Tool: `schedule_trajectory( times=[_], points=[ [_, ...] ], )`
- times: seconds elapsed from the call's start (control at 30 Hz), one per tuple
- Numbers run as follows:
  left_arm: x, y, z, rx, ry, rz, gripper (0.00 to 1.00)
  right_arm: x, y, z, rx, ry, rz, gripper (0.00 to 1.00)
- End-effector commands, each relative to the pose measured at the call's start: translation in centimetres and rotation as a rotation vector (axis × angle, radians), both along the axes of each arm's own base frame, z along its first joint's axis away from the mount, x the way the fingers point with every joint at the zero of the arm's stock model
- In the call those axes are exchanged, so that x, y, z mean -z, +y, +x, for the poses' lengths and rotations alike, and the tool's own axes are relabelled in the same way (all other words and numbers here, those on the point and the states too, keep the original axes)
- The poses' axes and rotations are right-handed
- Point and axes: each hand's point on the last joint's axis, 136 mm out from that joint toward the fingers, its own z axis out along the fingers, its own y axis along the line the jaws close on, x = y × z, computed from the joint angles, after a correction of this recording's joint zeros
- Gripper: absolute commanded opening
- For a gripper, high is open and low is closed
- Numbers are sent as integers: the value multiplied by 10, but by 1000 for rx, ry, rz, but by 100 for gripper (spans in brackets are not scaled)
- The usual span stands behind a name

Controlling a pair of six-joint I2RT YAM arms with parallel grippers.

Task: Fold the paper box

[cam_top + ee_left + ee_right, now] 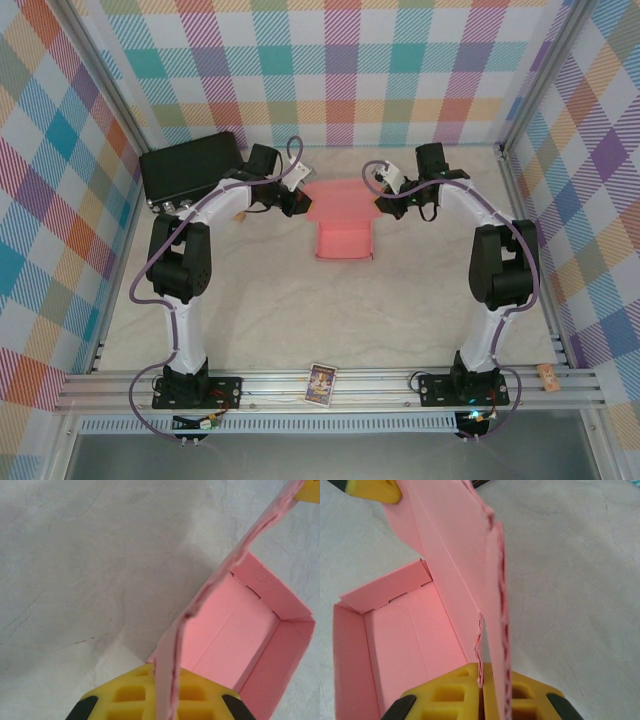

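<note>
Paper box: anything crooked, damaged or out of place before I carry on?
The paper box sits square, walls up. Its lid flap, pinched at both ends by the left gripper and right gripper, has a wavy, crumpled-looking top edge. A small card and what looks like a cork lie on the front rail.

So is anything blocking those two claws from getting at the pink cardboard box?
Nothing visible does. The left gripper and the right gripper each pinch the raised lid flap of the salmon-pink cardboard box, one at each end. The black hard case sits apart, at the far left.
</note>
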Motion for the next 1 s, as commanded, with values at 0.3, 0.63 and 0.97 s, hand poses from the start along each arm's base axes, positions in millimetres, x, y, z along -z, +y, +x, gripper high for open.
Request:
schedule_trajectory(
  times=[0.3,0.63,0.97],
  points=[
    [-26,-3,10,-1,-48,-18,0,-8,9,8,11,12,13,17],
    [-23,-4,21,-37,-67,30,0,3,4,17,72,19,-76,13],
    [-11,-12,31,-112,-70,121,0,5,-5,44,294,43,-92,9]
  ],
)
